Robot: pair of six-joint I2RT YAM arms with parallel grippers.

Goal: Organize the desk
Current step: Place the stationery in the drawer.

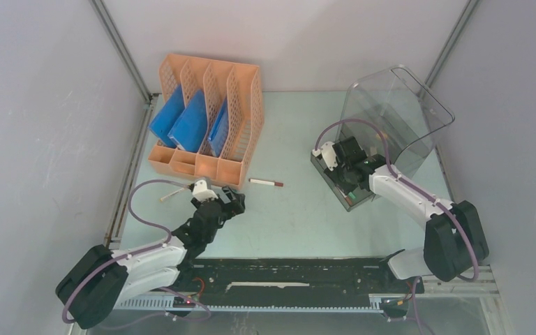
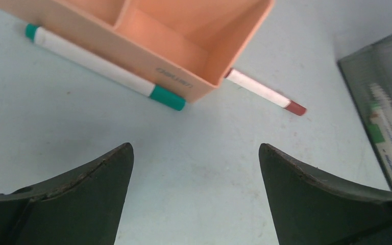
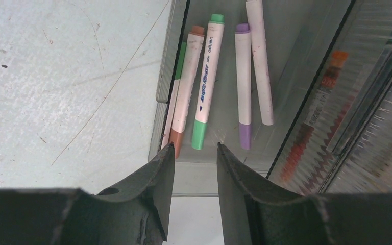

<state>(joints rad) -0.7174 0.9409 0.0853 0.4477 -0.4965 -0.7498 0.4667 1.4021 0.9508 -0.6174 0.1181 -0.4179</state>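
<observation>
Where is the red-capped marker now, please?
Top view: the red-capped marker lies on the desk by the near right corner of the orange file rack, beyond the left gripper.

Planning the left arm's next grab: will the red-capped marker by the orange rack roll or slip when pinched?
Probably rolls if nudged sideways: the red-capped marker is a round barrel lying flat on the desk. Likely stiff and light, being a slim pen. Its smooth shell might slip.

Flat, matte, pale mint-green desk [image 1: 307, 216]

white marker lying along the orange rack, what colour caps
The white marker has green caps; left wrist view.
</observation>
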